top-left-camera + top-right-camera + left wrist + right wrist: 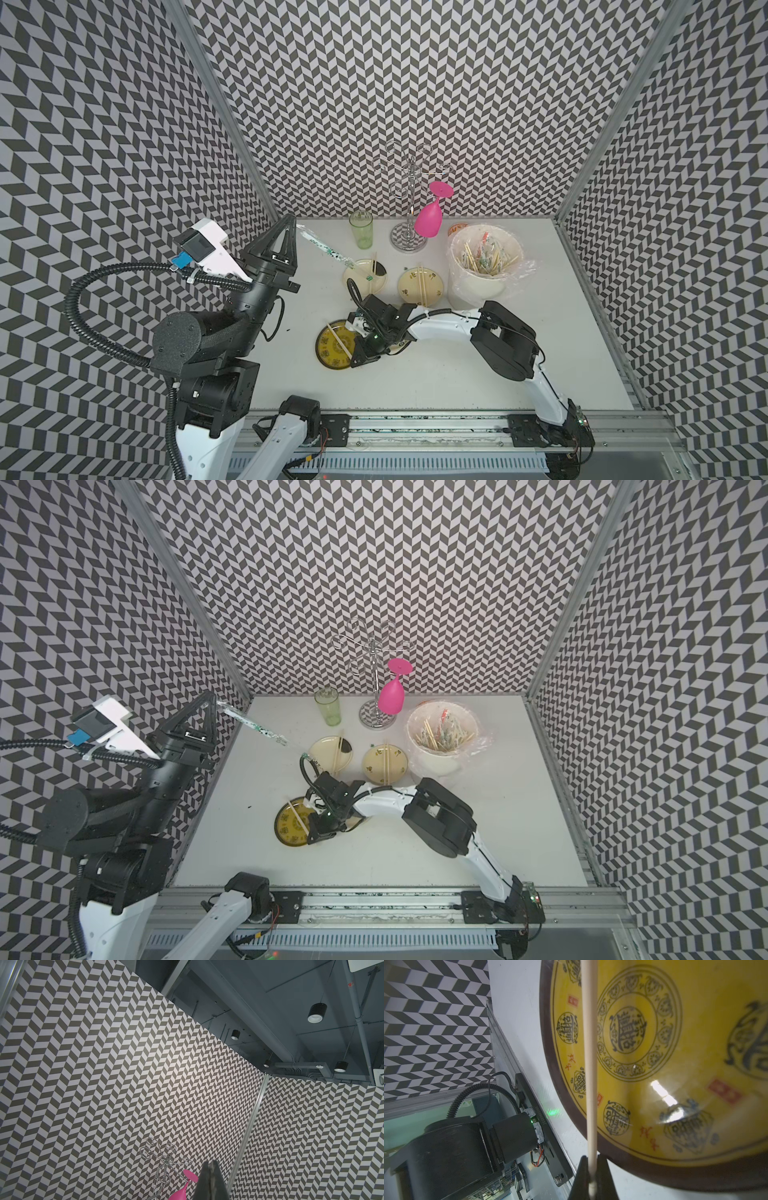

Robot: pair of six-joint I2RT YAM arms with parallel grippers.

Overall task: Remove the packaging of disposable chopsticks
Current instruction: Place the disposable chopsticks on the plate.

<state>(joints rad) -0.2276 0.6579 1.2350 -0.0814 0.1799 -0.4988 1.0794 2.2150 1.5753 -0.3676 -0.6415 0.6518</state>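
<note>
While pinching the disposable chopsticks (588,1064) by the end nearest the wrist, hold the right pincer (592,1160) narrow on the shaft, as shown in the right wrist view, and avoid any twist. Cannot tell whether one stick or a joined pair sits in that grip. Note the yellow plate (550,1053) directly ahead of and below this pincer, with the shaft crossing its rim to one side of the centre medallion. Lower until the far end rests inside the rim, then release slowly; judged likely to roll off if dropped from height.

Farther out, note the left pincer (291,220) raised well above the counter (457,374) and closed tight on one end of the packaging (328,248). Observe it hanging free, slanting down and away from those tips, apparently emptied. Maintain a firm grip: thin film, judged prone to slipping or clinging. Carry it toward the lined white bucket (473,286), well apart from both pincers on the far side, and open only once the tips stand over the mouth. Route clear of the green tumbler (360,230) and pink glass (430,220) between the left pincer and that bucket.
</note>
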